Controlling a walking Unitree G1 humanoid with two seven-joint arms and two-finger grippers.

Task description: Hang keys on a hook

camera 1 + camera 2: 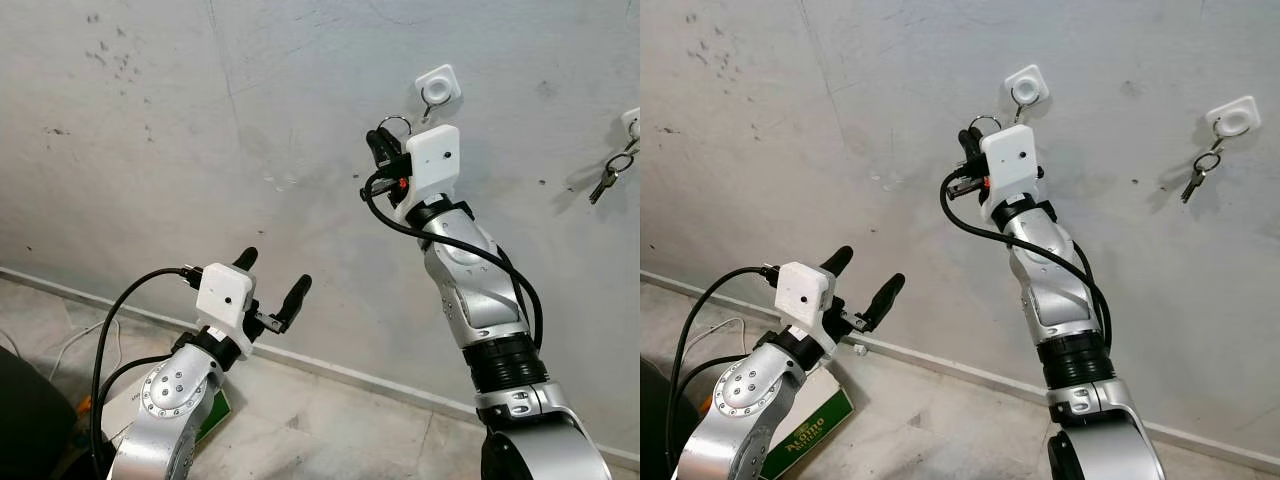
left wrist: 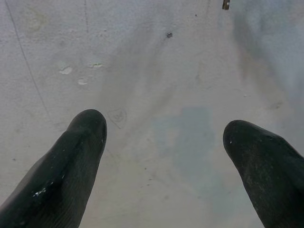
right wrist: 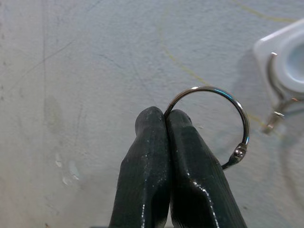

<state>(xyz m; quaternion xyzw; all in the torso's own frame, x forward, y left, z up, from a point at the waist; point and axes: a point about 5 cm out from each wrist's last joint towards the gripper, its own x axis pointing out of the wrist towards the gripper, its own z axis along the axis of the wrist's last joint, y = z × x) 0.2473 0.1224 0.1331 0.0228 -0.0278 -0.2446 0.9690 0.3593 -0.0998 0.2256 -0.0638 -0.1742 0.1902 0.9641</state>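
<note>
right gripper (image 3: 166,118) pinches the key ring (image 3: 223,124) tight | ring is near the hook (image 3: 280,102), not on yet | left gripper (image 1: 272,275) hangs wide open, holding nothing

Grey wall (image 1: 200,120), green box (image 1: 810,435), floor (image 1: 330,430)

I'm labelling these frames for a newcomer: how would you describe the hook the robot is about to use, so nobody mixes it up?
On the grey wall, find the raised right gripper pinching a metal ring. Just above it sits a small white square hook with a bare wire loop. The other white hook, farther right, already carries keys.
</note>
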